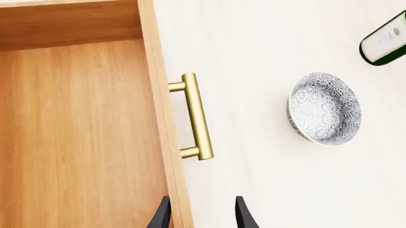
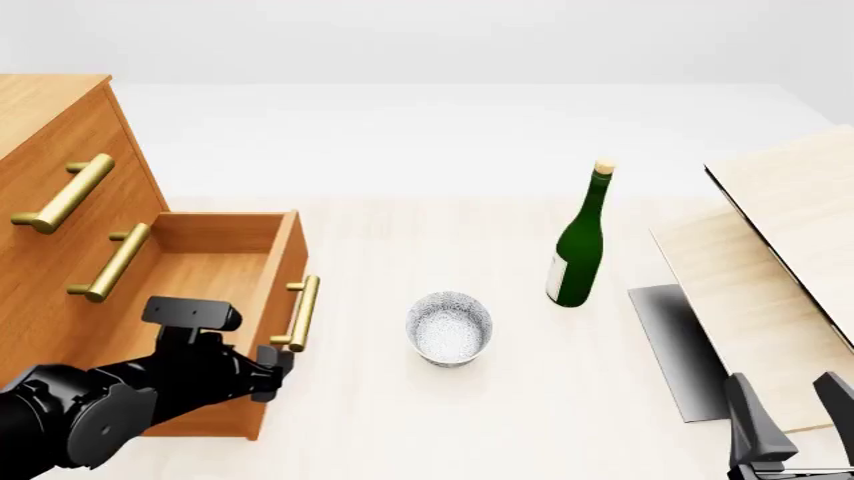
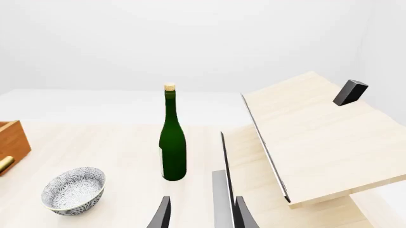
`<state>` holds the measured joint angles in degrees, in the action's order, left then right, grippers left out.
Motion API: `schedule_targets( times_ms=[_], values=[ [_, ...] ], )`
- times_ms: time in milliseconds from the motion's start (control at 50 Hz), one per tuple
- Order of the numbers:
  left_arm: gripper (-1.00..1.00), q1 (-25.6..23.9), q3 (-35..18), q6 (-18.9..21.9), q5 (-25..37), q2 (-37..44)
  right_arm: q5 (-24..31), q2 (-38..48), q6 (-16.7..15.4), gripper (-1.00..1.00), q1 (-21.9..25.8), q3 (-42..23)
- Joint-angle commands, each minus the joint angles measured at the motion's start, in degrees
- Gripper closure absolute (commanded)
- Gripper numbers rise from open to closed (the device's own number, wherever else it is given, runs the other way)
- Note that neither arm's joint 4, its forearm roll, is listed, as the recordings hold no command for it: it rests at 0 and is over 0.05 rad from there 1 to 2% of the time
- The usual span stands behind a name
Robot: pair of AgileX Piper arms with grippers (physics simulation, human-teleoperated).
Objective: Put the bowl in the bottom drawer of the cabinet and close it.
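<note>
The speckled white-grey bowl stands upright and empty on the table, to the right of the cabinet. The bottom drawer is pulled out and nothing lies inside it. Its brass handle faces the bowl. My left gripper hovers open over the drawer's front wall, one finger on each side, holding nothing. My right gripper is open low at the near right, well apart from the bowl.
A green corked bottle stands upright right of the bowl. Pale wooden boards lean at the right over a dark grey slab. A small black block sits on the upper board.
</note>
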<state>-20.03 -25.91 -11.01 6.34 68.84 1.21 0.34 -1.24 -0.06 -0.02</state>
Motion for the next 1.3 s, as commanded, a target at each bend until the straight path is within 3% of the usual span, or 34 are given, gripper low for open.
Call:
schedule_targets(
  times_ms=[20, 300, 520, 660, 1300],
  values=[
    [-1.0, -2.48, -0.41, -0.14, 0.29, -1.18, -0.22, -0.12, 0.28, -1.0, -0.22, -0.1],
    [-1.0, -3.84, -1.28, -0.18, 1.51, -3.11, -0.23, -0.12, 0.3, -1.0, -0.24, -0.1],
    [-1.0, 0.55, -1.15, 5.64, 2.94, -8.79, -0.22, -0.11, 0.28, -1.0, -0.22, -0.1],
    [-1.0, 1.37, -1.07, 6.87, 4.22, -12.38, -0.22, -0.11, 0.28, -1.0, -0.21, -0.1],
    [-1.0, -2.6, -3.23, 6.08, 7.42, -21.5, -0.23, -0.12, 0.32, -1.0, -0.24, -0.1]
  ],
)
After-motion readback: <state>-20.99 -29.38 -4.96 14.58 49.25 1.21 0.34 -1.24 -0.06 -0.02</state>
